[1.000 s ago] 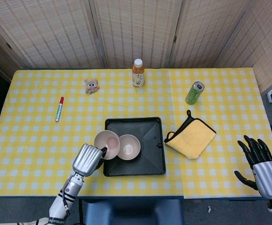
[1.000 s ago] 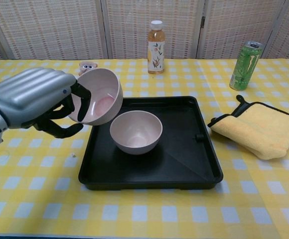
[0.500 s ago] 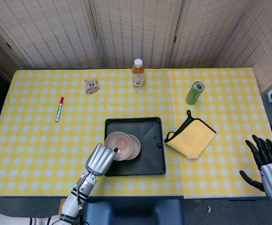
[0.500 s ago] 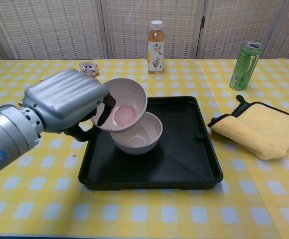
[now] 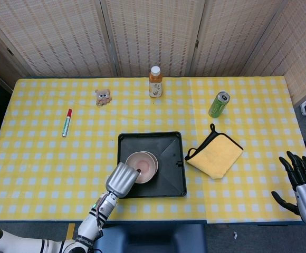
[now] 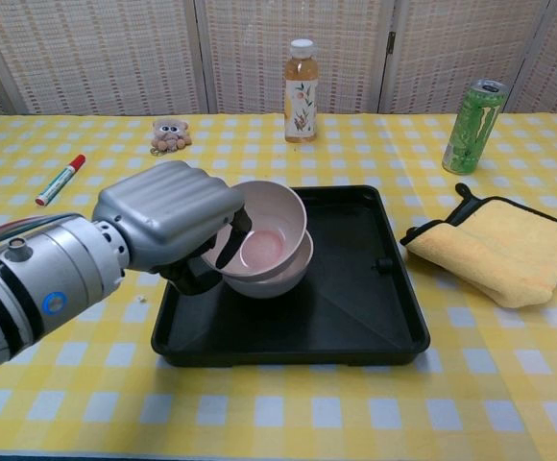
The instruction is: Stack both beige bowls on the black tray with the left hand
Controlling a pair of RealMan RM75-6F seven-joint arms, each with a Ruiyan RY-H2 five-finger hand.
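Two bowls now nested | left hand [image 6: 178, 226] still grips upper bowl [image 6: 264, 230] | tray [image 6: 355, 317]

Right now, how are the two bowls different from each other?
The upper bowl is tilted and gripped at its rim by the left hand; the lower bowl sits level on the tray, untouched. The upper bowl's inside shows fully, the lower bowl's is mostly covered. Both are beige, alike in shape.
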